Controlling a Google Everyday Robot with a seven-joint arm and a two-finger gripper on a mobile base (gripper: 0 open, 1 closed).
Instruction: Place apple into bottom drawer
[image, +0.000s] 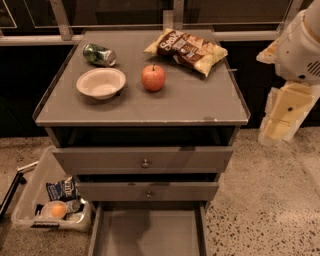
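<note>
The gripper (285, 112) hangs at the right edge of the frame, off the side of the grey cabinet (200, 107) and above the level of its top, well apart from everything on it. The gripper is spread open. The apple (153, 77) stands stem up near the middle of the cabinet top. It sits between the white bowl (101, 83) on its left and the chip bag (186, 49) toward the upper right, touching neither. A green can (99, 55) lies on its side in the upper left. The bottom drawer (148, 232) is pulled out at the bottom of the frame, beneath two knobbed drawers that stand slightly open.

The step in hand looks like the reach for the apple. To do it well, the gripper should come in from the right and above. It should close across the apple's widest part, keeping clear of the bag's near corner. A smooth round fruit may roll if nudged off-centre, so a centred, level approach seems wise.
</note>
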